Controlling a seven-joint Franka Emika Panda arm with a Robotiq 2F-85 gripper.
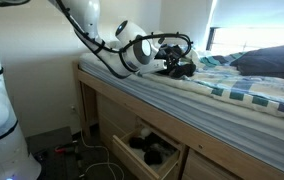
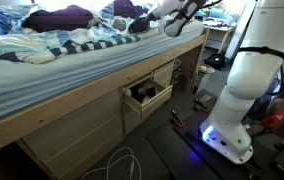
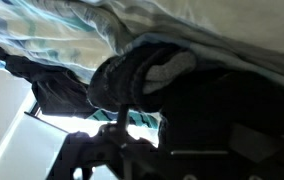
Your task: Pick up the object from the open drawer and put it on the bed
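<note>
The black two-fingered hand (image 1: 179,62) is hanging low over the worktop (image 1: 182,95), which is the quilted top of a light wooden bed. A dark, soft, rolled-up cloth-like bundle (image 3: 132,85) is sitting right at the fingers in the wrist view, filling the middle of the picture. That view is dim and blurred, so I cannot tell whether the fingers are clamping the bundle or standing apart around it. In both exterior views the bundle is visible as a dark shape at the black hand, lying on the bedding.

Behind the hand, the white jointed arm (image 1: 82,22) is running out of the top edge in an exterior view. The white-and-teal striped bedding (image 1: 244,93) is lying rumpled across the worktop, with a dark blue pillow or blanket (image 1: 269,62) beyond it.

Below, the wooden drawer (image 1: 117,150) in the bed frame is standing open, with dark shapes (image 1: 152,150) inside that are too small to identify. The bulky white robot base (image 2: 233,141) is standing on a black raised platform beside the bed, and thin pale cables (image 2: 122,165) are looping across the floor. A bright window (image 1: 257,25) is glaring behind the bed.
</note>
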